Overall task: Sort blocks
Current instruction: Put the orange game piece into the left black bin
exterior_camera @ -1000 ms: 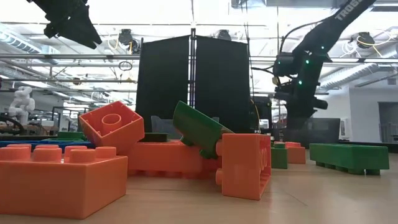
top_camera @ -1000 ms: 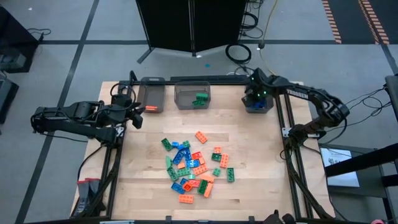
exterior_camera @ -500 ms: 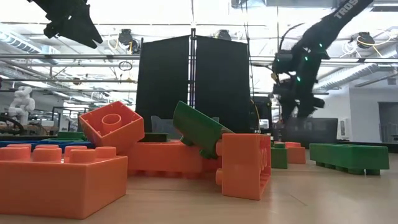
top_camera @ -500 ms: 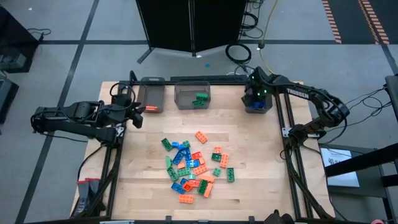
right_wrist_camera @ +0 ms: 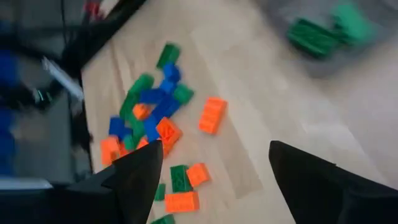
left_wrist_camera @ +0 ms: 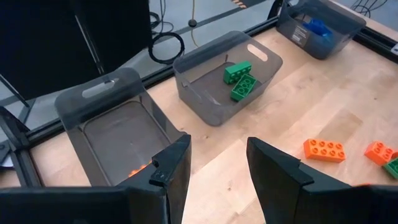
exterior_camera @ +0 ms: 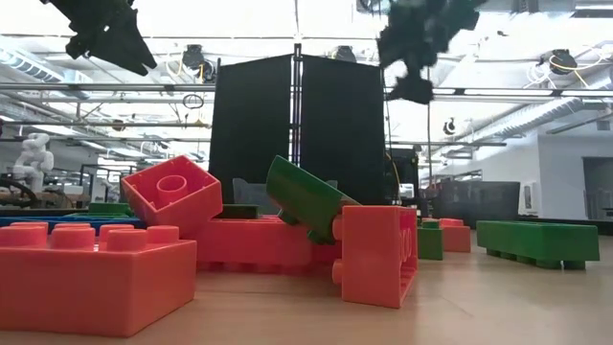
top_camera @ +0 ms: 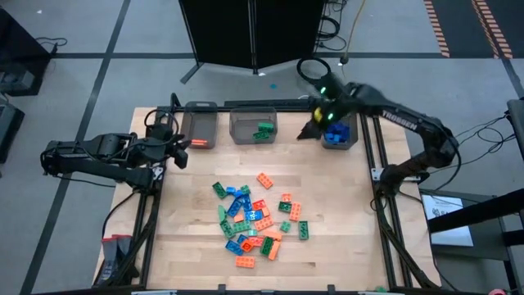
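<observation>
The blocks (top_camera: 254, 217) lie in a loose orange, green and blue pile on the middle of the table, and the right wrist view looks down on this pile (right_wrist_camera: 155, 127). Three grey bins stand along the far edge. The left bin (left_wrist_camera: 118, 134) has orange at its bottom, the middle bin (left_wrist_camera: 227, 74) holds green blocks, and the right bin (top_camera: 340, 135) holds blue ones. My right gripper (top_camera: 313, 131) hangs open and empty, high up between the middle and right bins. My left gripper (left_wrist_camera: 217, 168) waits open and empty near the left bin.
A dark frame rail (top_camera: 270, 104) runs behind the bins, and side rails border the table. Bare wood (top_camera: 327, 180) lies between the bins and the pile. In the low view, large orange and green blocks (exterior_camera: 287, 230) fill the foreground.
My right gripper has risen from just above the right bin and swung toward the table's left, and now hangs high beside that bin. It has tipped from pointing down to a slant. My left arm has kept still.
</observation>
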